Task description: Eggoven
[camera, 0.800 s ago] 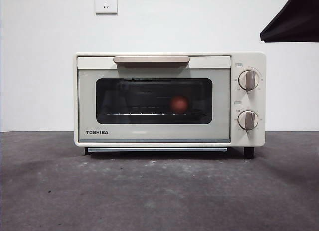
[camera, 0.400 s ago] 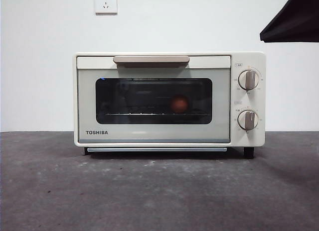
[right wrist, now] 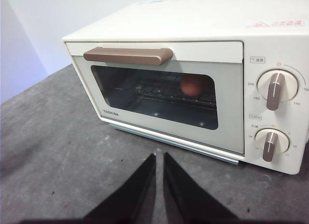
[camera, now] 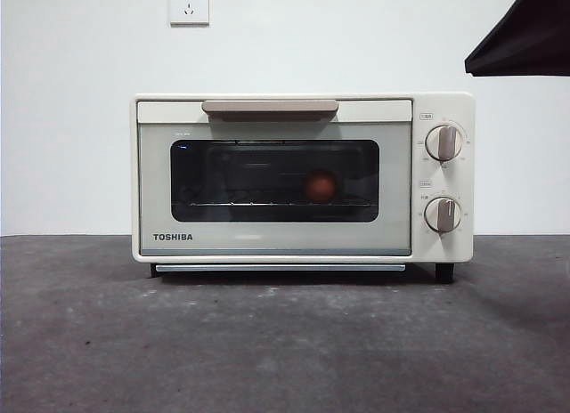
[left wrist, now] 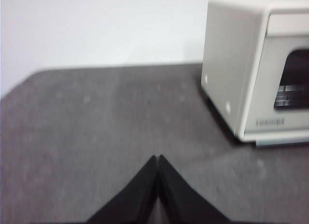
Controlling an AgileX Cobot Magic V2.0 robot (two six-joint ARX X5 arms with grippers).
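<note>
oven: cream TOSHIBA box, stood on the grey table, door shut, brown handle along the top of the door.
egg: reddish-brown, sat inside the oven on the wire rack, right of centre behind the dark glass; also seen through the window in the right wrist view.
knobs: two, stacked on the oven's right panel, upper and lower, both pointers roughly vertical.
left gripper: jaws pressed together, tips touching, held nothing; hung over bare table, well apart from the oven's left side.
right gripper: jaws nearly together with a thin slit between them, held nothing; sat in front of the oven door, near but not touching.
front view: one dark arm tip at the top right corner, clear of the oven.
wall: white, socket above the oven.
</note>
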